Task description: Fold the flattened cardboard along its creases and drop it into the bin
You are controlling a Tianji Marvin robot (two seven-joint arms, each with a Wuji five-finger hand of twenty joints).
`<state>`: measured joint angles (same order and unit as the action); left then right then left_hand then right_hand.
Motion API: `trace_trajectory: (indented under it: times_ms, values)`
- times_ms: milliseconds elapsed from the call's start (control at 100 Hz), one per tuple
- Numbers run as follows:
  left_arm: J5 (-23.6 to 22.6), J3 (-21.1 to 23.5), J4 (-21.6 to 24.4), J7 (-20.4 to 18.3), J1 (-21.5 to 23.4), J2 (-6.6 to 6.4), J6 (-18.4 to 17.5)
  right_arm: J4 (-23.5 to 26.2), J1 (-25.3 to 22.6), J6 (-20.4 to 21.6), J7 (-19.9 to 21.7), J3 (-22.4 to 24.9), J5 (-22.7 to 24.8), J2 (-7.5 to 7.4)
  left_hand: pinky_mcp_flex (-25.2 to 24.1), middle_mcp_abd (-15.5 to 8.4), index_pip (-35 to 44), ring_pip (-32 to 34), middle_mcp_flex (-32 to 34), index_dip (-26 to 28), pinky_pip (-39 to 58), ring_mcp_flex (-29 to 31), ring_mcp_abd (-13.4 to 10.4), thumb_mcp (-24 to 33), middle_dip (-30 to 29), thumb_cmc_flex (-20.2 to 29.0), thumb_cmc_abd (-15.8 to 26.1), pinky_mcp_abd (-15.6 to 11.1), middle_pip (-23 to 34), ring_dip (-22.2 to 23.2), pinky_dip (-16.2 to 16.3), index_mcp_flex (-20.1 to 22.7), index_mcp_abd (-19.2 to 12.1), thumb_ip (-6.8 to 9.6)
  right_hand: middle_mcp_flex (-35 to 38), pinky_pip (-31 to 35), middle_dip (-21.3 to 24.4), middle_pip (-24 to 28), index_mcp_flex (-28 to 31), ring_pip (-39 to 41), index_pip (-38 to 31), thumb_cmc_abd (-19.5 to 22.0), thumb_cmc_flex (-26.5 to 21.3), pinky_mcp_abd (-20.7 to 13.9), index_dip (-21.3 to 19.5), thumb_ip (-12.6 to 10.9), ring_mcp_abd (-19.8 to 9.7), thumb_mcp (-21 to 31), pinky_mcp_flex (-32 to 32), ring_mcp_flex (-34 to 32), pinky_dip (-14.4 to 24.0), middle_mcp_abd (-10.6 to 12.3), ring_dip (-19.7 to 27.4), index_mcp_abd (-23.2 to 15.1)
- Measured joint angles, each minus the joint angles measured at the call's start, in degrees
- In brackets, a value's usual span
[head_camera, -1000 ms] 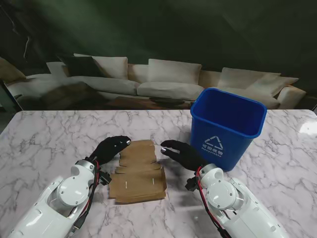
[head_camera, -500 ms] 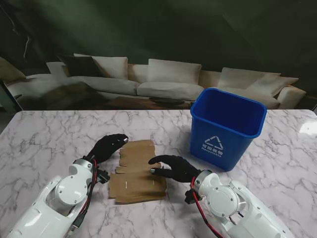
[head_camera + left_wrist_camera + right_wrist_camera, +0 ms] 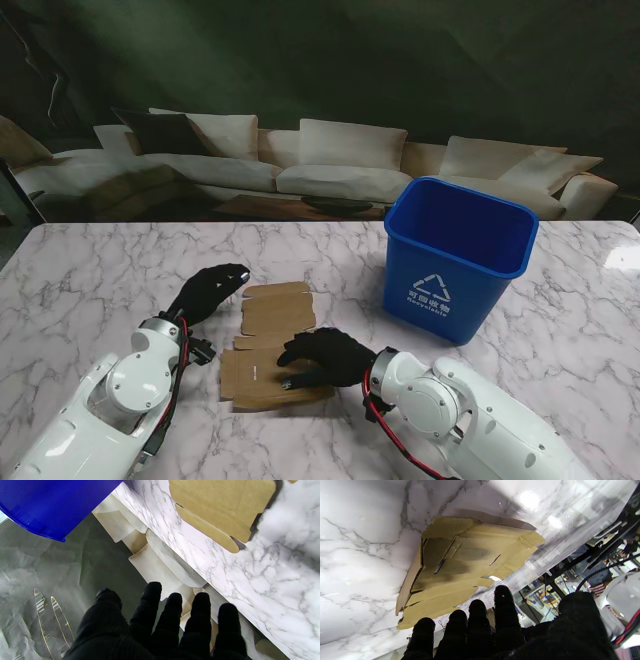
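Right hand (image 3: pixel 325 357) over cardboard (image 3: pixel 272 352), fingers apart, holding nothing; left hand (image 3: pixel 208 289) beside it, fingers spread too.

Overhead light glares off the marble counter (image 3: pixel 527 498) beyond the cardboard (image 3: pixel 460 562), which casts soft shadows; background stays dim.

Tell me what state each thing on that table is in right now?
Cardboard: flattened, lying on the table, not yet folded.
Blue bin: upright, open, nothing visible inside.
Left hand: open, fingers spread, beside the cardboard, holding nothing.
Right hand: open, palm down over the cardboard; contact unclear.
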<state>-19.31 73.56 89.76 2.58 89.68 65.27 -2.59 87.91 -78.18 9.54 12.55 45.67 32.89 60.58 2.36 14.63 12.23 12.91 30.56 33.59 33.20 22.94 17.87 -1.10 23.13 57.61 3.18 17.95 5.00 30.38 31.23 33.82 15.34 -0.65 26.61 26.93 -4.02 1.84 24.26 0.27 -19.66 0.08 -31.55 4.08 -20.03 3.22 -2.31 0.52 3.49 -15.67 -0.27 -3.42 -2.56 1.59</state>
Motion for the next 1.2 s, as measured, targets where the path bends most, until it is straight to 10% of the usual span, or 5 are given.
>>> trace_trajectory:
  times_ms: [850,1200]
  values:
    - [-0.5,-3.9,-5.6,-1.9,-5.1,0.08,4.5,-5.0,4.0,-2.1,4.1,-4.2,0.0,-0.66,0.3,0.0,0.0,-1.1,-1.3,0.0,-3.0,0.0,0.0,0.0,-2.5,0.0,0.0,0.0,-0.7,-1.8,0.0,0.0,0.0,0.00,0.4,-9.2,1.5,-2.8,1.1,-0.7,0.6,2.2,0.0,-6.3,2.0,0.0,-3.0,-0.2,-0.7,0.9,-0.7,3.9,1.0,-0.4]
    - [4.7,-8.6,-14.8,-6.4,-15.4,-0.36,4.9,-5.7,4.5,-2.1,3.3,-5.1,-1.0,-0.62,-0.5,-0.6,-2.3,-3.5,-4.3,-1.8,-10.4,-3.7,-1.6,-0.1,-6.1,-2.3,0.0,0.0,-1.8,-4.4,-2.7,-4.4,-0.9,0.00,-0.4,-9.2,0.7,-2.8,1.1,-1.3,0.7,2.2,0.0,-7.2,2.1,0.0,-3.7,-0.2,-0.2,1.1,-0.7,4.5,1.0,-0.8]
